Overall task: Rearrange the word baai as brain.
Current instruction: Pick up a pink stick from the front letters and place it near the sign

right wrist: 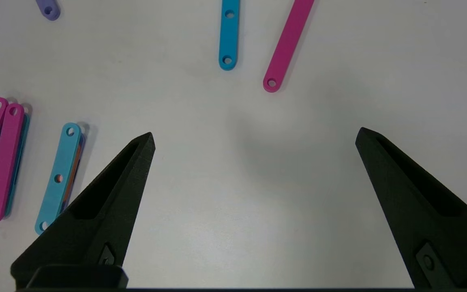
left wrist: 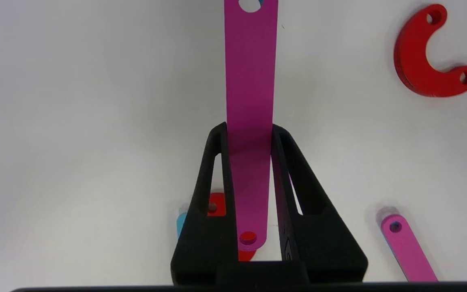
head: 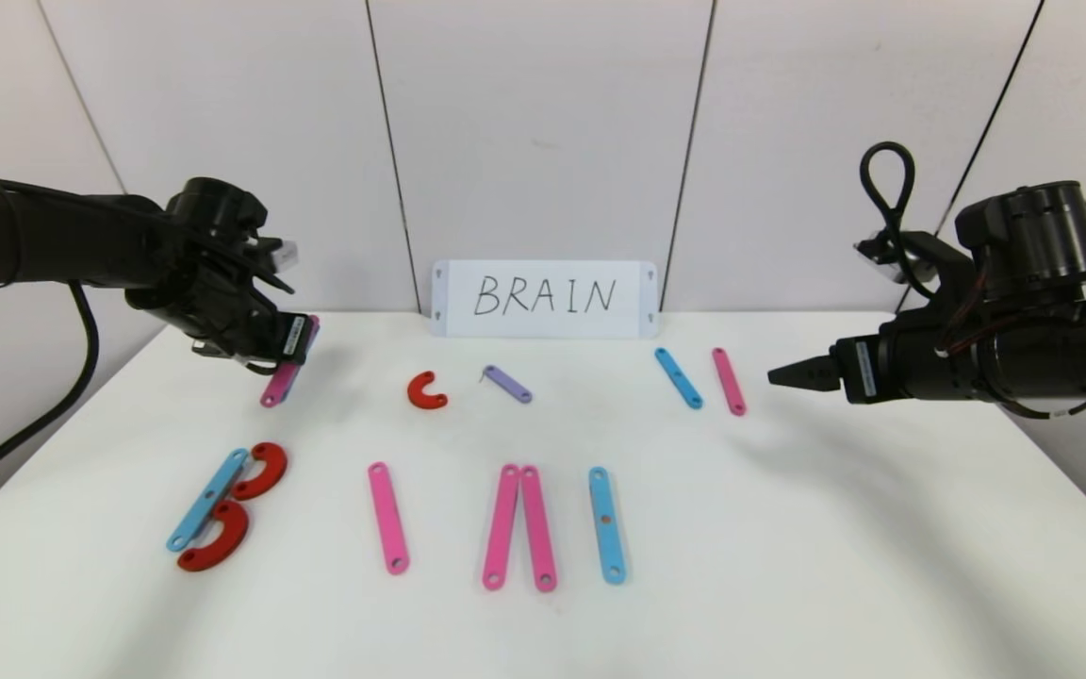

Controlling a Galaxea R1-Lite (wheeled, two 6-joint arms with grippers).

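Nearest the robot, a row of plastic letters lies on the white table [head: 788, 566]: at the near left a B [head: 222, 505] built of a blue strip and two red curves; right of it a lone pink strip [head: 388, 517]; then two pink strips [head: 518, 526] side by side, touching at their far ends; then a blue strip [head: 606, 523]; the right wrist view shows darker pieces stacked under that pair and under the blue one, which the head view does not reveal. Farther back lie a loose red curve [head: 427, 390], a short lilac strip [head: 507, 384], and at the far right a blue strip [head: 678, 377] beside a pink strip [head: 729, 380], apart from each other. The left gripper [head: 290, 341] hangs over the far left of the table, pinching a pink strip [left wrist: 250, 81] between its fingers [left wrist: 213, 170]; the left wrist view shows the clamp plainly, where the head view shows only the strip's two ends [head: 279, 385] poking out. The right gripper [right wrist: 253, 138] hovers at the far right, fingers spread wide and holding nothing; the head view shows it only side-on. The white card [head: 545, 298] reading BRAIN leans against the wall at the far centre.
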